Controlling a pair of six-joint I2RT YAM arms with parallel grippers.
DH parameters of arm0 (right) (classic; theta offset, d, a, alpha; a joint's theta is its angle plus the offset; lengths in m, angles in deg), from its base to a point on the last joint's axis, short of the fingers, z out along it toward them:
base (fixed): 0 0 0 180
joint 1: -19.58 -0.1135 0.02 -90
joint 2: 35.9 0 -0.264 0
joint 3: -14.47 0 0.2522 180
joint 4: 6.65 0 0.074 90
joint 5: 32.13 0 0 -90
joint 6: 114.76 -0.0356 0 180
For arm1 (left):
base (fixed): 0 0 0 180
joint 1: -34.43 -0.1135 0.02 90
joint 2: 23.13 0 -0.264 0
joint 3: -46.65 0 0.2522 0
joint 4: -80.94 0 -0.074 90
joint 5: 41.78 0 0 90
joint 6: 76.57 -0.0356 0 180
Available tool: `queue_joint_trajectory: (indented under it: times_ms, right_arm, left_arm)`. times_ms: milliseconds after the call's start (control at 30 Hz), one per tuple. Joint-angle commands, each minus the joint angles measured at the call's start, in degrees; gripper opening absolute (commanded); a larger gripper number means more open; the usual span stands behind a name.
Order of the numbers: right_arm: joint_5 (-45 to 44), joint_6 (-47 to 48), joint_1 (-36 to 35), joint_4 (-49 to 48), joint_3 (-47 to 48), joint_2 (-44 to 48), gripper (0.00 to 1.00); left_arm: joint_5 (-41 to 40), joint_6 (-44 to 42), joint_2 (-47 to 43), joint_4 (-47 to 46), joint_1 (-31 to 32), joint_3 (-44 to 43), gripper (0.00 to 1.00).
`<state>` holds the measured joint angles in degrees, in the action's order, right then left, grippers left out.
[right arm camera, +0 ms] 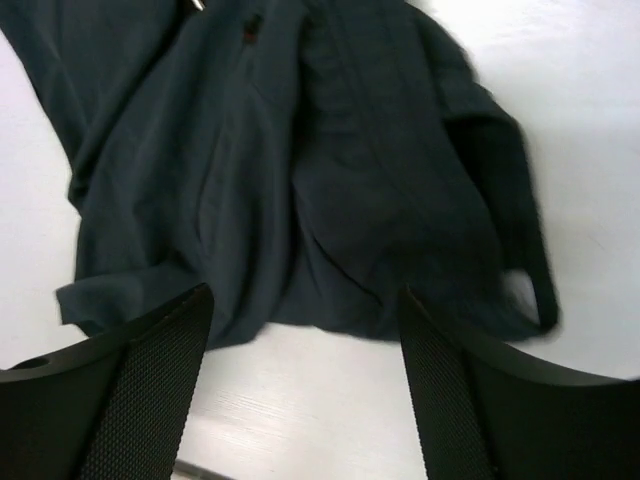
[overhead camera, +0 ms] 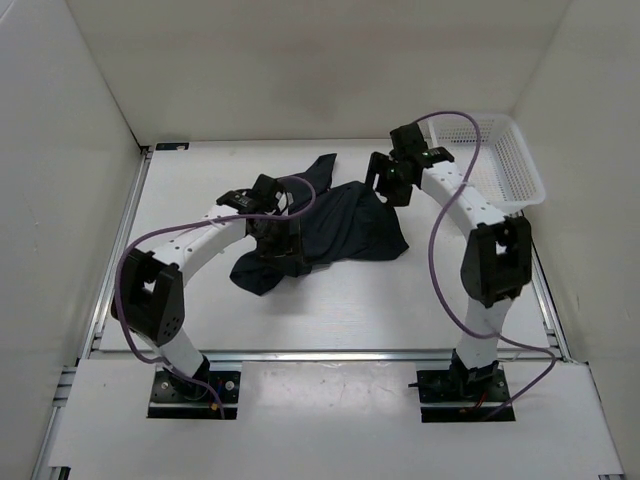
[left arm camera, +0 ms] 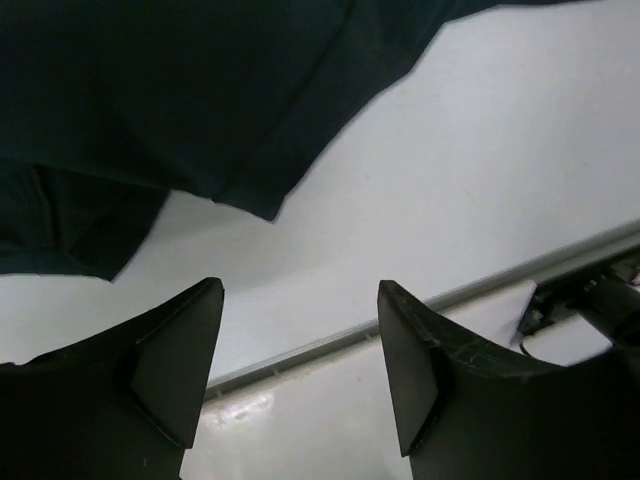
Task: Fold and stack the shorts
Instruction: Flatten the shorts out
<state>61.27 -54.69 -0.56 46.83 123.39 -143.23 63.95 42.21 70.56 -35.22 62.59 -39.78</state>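
**Limp shorts, both grippers empty**

Nearest you, your left gripper [left arm camera: 300, 290] stood wide apart, holding nothing, by the near corner of the shorts [overhead camera: 350, 225], crumpled on the table [overhead camera: 420, 300]. Soft, light, floppy cloth, I'd judge: pinch a hem or waistband edge. Farther back, your right gripper [right arm camera: 305, 295] gaped too, empty.

Desk [overhead camera: 400, 310] layout — one garment, one container
Shorts [overhead camera: 345, 225] lie mid-desk; basket [overhead camera: 505, 160] stands far right, apart.

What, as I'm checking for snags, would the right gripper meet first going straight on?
Most likely the shorts, lying straight ahead of the right gripper, its jaws open. Depth is unclear; it might touch bare table just short of their hem.
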Motion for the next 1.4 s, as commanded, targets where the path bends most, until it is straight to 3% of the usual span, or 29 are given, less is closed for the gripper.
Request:
queue_joint_trajectory:
  times_ms: [0,100,233,300,333,367,400,433,500,567,600,633,667,767,867,967,1000,1067,1133,1200,1300,1333,1367]
  right_arm:
    - [9.6,-1.62,1.24,0.7,6.34,-6.65,0.77]
    - [11.62,-3.29,0.72,0.7,12.06,-12.89,0.77]
    - [11.28,-5.74,0.72,1.41,18.91,-19.23,0.77]
    - [11.28,-6.36,0.72,1.41,20.85,-22.04,0.77]
    - [11.28,-6.37,0.72,1.41,21.82,-23.79,0.75]
    - [11.28,-6.37,0.72,1.41,23.83,-24.59,0.73]
    - [11.28,-6.37,0.2,1.41,24.81,-25.38,0.71]
    - [11.28,-6.89,0.19,1.41,25.6,-26.95,0.68]
    - [11.28,-6.89,0.19,2.1,28.15,-28.54,0.52]
    - [11.28,-7.42,0.19,2.64,28.77,-29.6,0.28]
    - [11.28,-7.42,0.19,2.64,29.29,-29.61,0.09]
    - [11.28,-7.42,0.19,2.64,29.3,-28.47,0.02]
    - [10.58,-7.42,0.19,2.64,29.3,-27.77,0.0]
    - [8.56,-6.89,0.19,3.16,29.3,-25.13,0.0]
    - [9.16,-5.76,0.71,3.17,34.55,-23.98,0.0]
    - [11.97,-5.75,1.94,4.48,44.39,-23.98,0.0]
    - [13.03,-5.75,1.95,5.01,46.33,-23.98,0.0]
    - [14.17,-5.75,2.48,5.01,48.37,-20.39,0.0]
    - [13.4,-4.26,2.48,5.01,46.54,-14.27,0.0]
    - [12.69,-1.72,2.48,3.97,38.21,-8.98,0.0]
    - [10.58,0.04,1.95,0.63,18.72,7.24,0.0]
    - [9.27,0.57,0.99,0.09,13.27,10.79,0.0]
    - [5.43,0.58,0.11,-0.78,1.99,14.57,0.0]
  left_arm:
    - [-4.46,0.32,1.31,-3.67,-0.21,0.68,0.73]
    - [-5.09,0.32,4.48,-4.29,-0.21,0.16,0.69]
    - [-4.48,-0.3,7.3,-4.29,-0.21,-1.16,0.52]
    - [-3.95,-0.3,7.82,-4.29,-0.21,-1.16,0.5]
    - [-3.95,-0.82,7.82,-4.29,-0.21,-1.16,0.53]
    - [-3.95,-0.83,7.13,-4.29,-0.21,-0.64,0.7]
    - [-3.95,-0.83,6.51,-4.29,-0.21,-0.64,0.78]
    - [-3.95,-0.83,6.51,-4.29,-0.21,-0.03,0.82]
    - [-4.48,-0.83,6.51,-4.29,-0.21,0.5,0.83]
    - [-5.0,-0.83,8.35,-4.29,-0.21,0.51,0.72]
    - [-5.53,-0.83,8.35,-4.29,-0.21,0.51,0.61]
    - [-5.53,-0.83,9.22,-4.29,-0.21,-0.1,0.48]
    - [-6.23,-0.83,10.01,-4.29,-0.82,-0.81,0.11]
    - [-5.1,-1.43,9.5,-4.29,-4.32,-1.43,0.1]
    - [-4.57,-3.98,8.79,-0.8,-9.41,-7.73,0.1]
    - [-4.56,-6.97,8.26,4.83,-13.03,-21.95,0.1]
    - [-3.78,-8.11,8.26,8.59,-14.79,-29.83,0.1]
    - [-3.25,-8.82,8.26,12.21,-15.42,-37.08,0.1]
    - [-2.64,-9.52,6.69,15.56,-16.12,-42.97,0.1]
    - [-1.23,-9.53,3.19,15.57,-16.12,-42.3,0.1]
    - [-0.62,-9.53,-4.09,14.34,-15.43,-32.14,0.1]
    - [-0.61,-9.53,-6.3,13.64,-14.64,-24.01,0.1]
    - [-0.61,-9.53,-8.5,12.85,-14.63,-19.32,0.1]
